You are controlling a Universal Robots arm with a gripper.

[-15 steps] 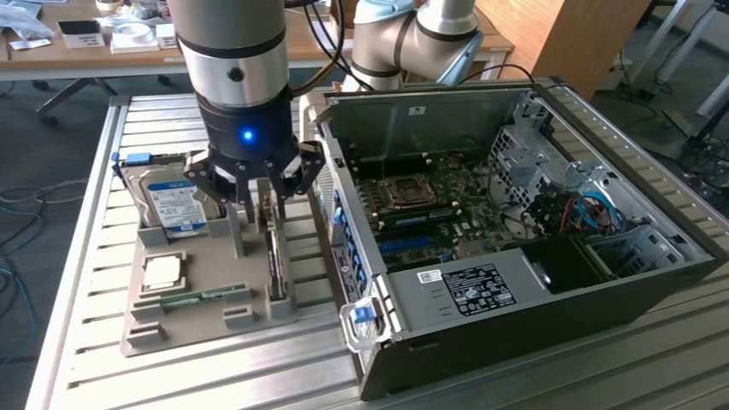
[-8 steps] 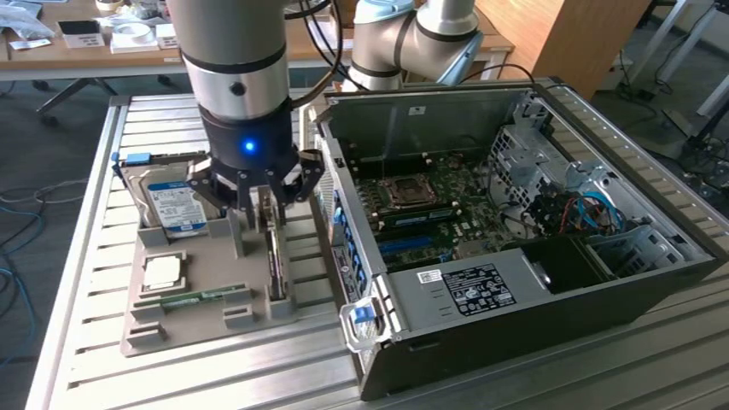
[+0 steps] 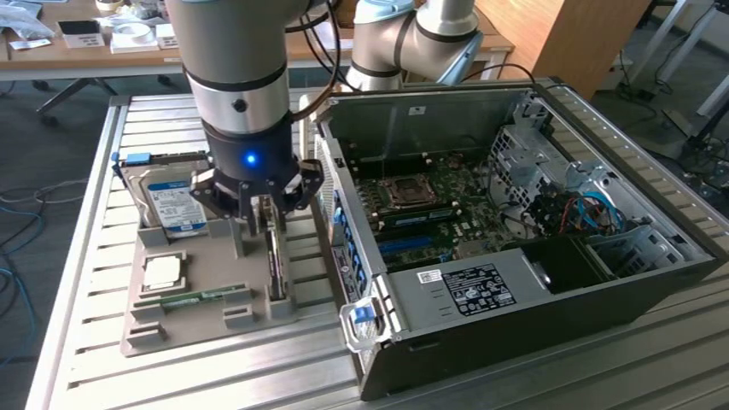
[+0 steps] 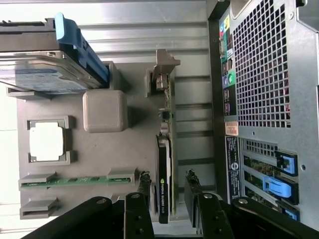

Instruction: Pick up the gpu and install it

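The gpu (image 4: 164,154) is a thin dark card with a green board edge and a pale bracket. It stands on edge in a slot of the grey holder tray (image 4: 134,144). My gripper (image 4: 167,180) hangs just above one end of it, open, with one black finger on each side of the card. In the exterior view the gripper (image 3: 269,229) is low over the gpu (image 3: 276,272), on the tray's side nearest the case. The open computer case (image 3: 513,231) lies at the exterior view's right with its motherboard (image 3: 428,205) exposed.
The tray also holds a silver hard drive (image 3: 171,203) with a blue clip, a square processor (image 3: 163,272) and a green memory stick (image 3: 200,298). A raised grey block (image 4: 104,110) stands near the gpu. The case's rear panel (image 4: 259,99) is close beside the tray.
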